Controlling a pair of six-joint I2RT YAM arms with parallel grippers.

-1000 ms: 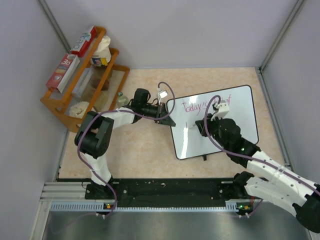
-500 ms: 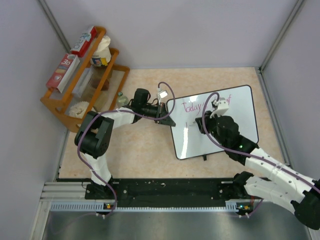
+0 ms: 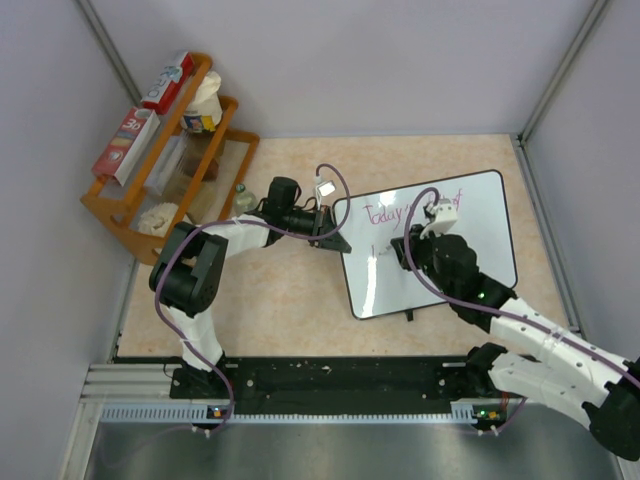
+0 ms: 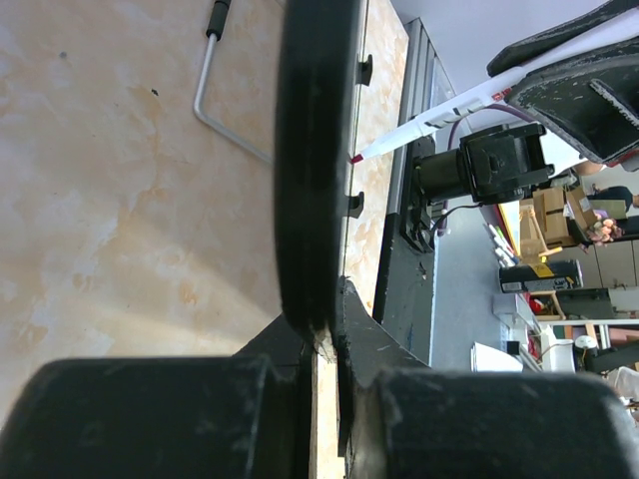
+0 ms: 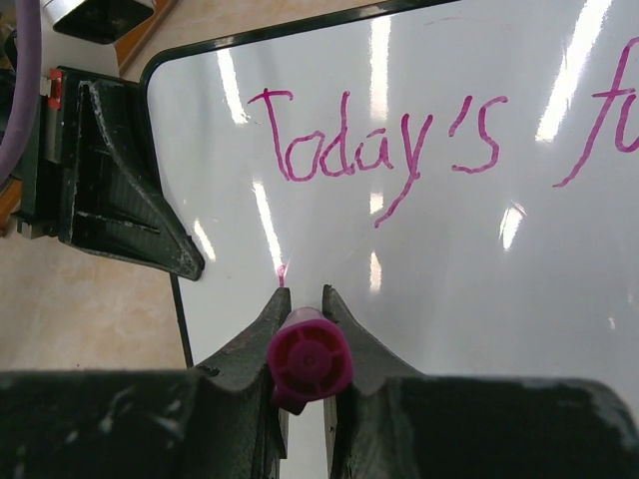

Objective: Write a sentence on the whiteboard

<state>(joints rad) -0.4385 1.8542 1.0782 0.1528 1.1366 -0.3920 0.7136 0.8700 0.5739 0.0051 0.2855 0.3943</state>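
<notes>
The whiteboard [image 3: 490,235] stands tilted on the table at centre right. My left gripper [image 3: 338,240] is shut on its left edge, and the left wrist view shows the jaws [image 4: 327,334] clamped on the board's black frame [image 4: 315,150]. My right gripper [image 3: 400,255] is shut on a pink marker [image 5: 310,357] with its tip on the whiteboard [image 5: 479,279]. The sentence [image 5: 379,150] reads "Today's" and an "f" with more letters after it in pink. A short pink stroke [image 5: 281,271] lies at the tip, below the "T". The marker [image 4: 439,115] also shows in the left wrist view.
A wooden rack [image 3: 120,215] with boxes and jars stands at the back left, with a small bottle [image 3: 240,197] beside it. The board's wire stand [image 4: 215,95] rests on the tan tabletop. Grey walls close in the sides and back.
My right arm has shifted slightly over the board, with the marker now at the left under "Today's". The left arm and the board have not moved.
</notes>
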